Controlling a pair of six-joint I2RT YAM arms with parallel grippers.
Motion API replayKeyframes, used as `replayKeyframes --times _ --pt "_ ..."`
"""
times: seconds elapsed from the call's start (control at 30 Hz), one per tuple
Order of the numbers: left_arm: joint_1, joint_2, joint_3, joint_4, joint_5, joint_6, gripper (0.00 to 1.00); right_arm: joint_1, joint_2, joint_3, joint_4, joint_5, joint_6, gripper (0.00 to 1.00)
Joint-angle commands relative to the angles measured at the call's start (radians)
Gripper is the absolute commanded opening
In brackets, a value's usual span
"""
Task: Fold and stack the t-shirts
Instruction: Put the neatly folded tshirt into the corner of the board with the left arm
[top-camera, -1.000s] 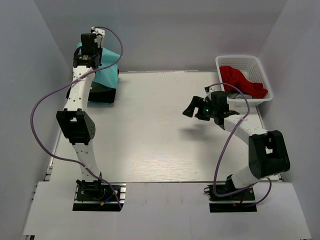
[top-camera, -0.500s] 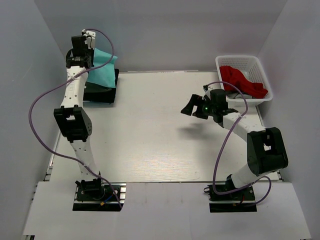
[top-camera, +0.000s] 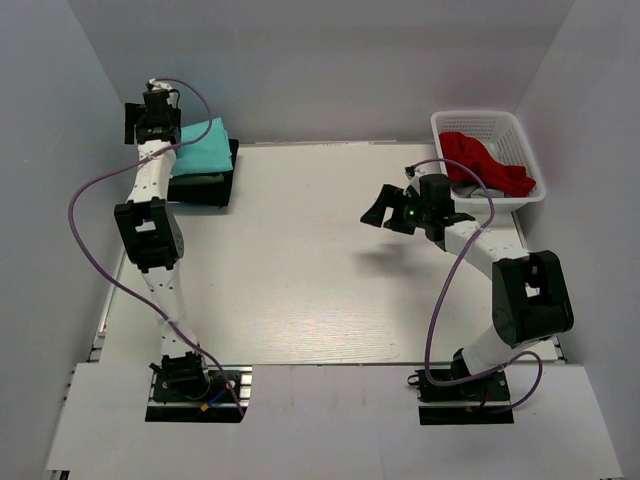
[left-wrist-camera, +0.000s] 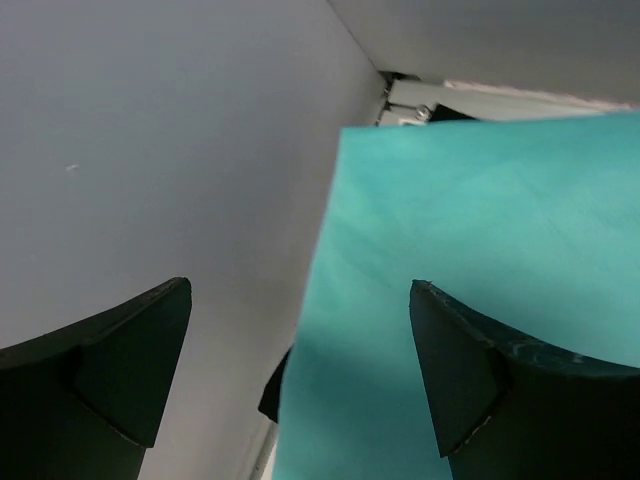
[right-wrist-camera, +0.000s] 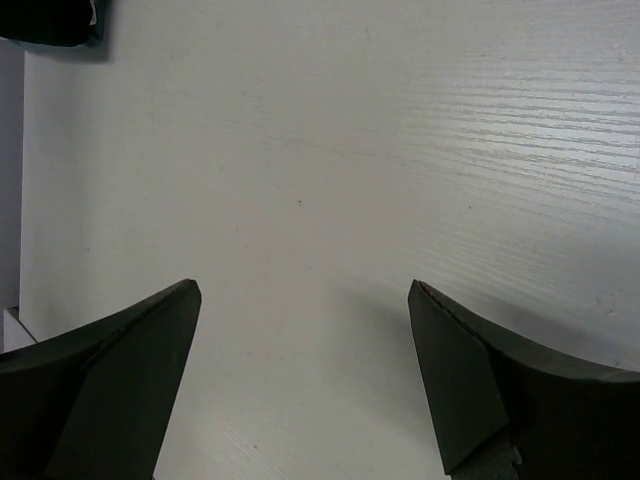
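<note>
Teal t-shirt (top-camera: 205, 147) is lying folded flat atop a dark pile (top-camera: 206, 187) at the far-L corner of the table (top-camera: 300, 265), right by the side wall. Red t-shirt (top-camera: 487, 163) is sitting bunched in the white basket (top-camera: 487, 119) at far R. L gripper (left-wrist-camera: 298, 300) is hovering over the teal shirt's wall-side edge, fingers spread wide, holding nothing. R gripper (right-wrist-camera: 300, 292) is hanging over bare tabletop, also wide apart & empty.

Pale grey walls (top-camera: 330, 60) enclose a white wood-grain table (top-camera: 300, 260) on three sides under even light.
</note>
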Motion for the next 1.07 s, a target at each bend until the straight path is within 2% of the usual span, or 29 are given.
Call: replayKeyframes --times 0.0,0.13,0.23,0.27,0.37,0.4,0.43,0.47,0.5,0.53,0.57,0.63,0.67,0.8,0.9,1.03 --pt "0.008 -0.097 0.047 0.044 -0.052 -0.059 1.0 0.002 -0.015 0.019 0.018 -0.022 0.005 0.9" --pt "-0.015 -0.163 0.037 -0.011 0.028 -0.139 1.0 0.0 -0.056 -0.014 0.049 -0.04 0.015 0.9" --pt "-0.015 -0.244 0.014 -0.124 0.248 -0.269 1.0 0.0 -0.101 -0.042 0.039 -0.029 0.012 0.9" --pt "-0.015 -0.275 -0.014 -0.137 0.275 -0.306 1.0 0.002 -0.113 -0.051 0.034 -0.011 0.013 0.9" --pt "-0.035 -0.469 -0.228 -0.16 0.353 -0.508 1.0 0.0 -0.196 -0.134 0.034 0.042 0.008 0.9" --pt "-0.049 -0.54 -0.444 -0.114 0.397 -0.544 1.0 -0.003 -0.208 -0.149 0.032 0.044 0.013 0.9" --pt "-0.072 -0.698 -0.568 0.023 0.474 -0.611 1.0 -0.003 -0.255 -0.199 0.028 0.043 0.015 0.9" --pt "-0.086 -0.774 -0.688 0.097 0.52 -0.642 1.0 -0.003 -0.275 -0.22 0.026 0.044 0.016 0.9" --pt "-0.098 -0.842 -0.896 0.16 0.571 -0.668 1.0 0.0 -0.294 -0.234 0.023 0.047 0.013 0.9" --pt "-0.124 -0.902 -0.986 0.258 0.667 -0.688 1.0 0.0 -0.315 -0.287 0.011 0.053 0.012 0.9" --pt "-0.135 -0.997 -1.131 0.283 0.689 -0.742 1.0 0.0 -0.382 -0.306 0.003 0.084 0.01 0.9" --pt "-0.17 -1.057 -1.23 0.273 0.758 -0.768 1.0 -0.003 -0.438 -0.345 -0.038 0.105 0.005 0.9" --pt "-0.182 -1.111 -1.306 0.241 0.767 -0.786 1.0 -0.001 -0.472 -0.367 -0.052 0.116 -0.004 0.9" --pt "-0.228 -1.291 -1.459 0.25 0.797 -0.817 1.0 -0.001 -0.568 -0.434 -0.138 0.156 0.002 0.9" --pt "-0.241 -1.404 -1.493 0.23 0.748 -0.817 1.0 -0.003 -0.61 -0.488 -0.127 0.126 -0.01 0.9" --pt "-0.241 -1.432 -1.467 0.185 0.663 -0.808 1.0 0.0 -0.653 -0.528 -0.084 0.103 -0.011 0.9"
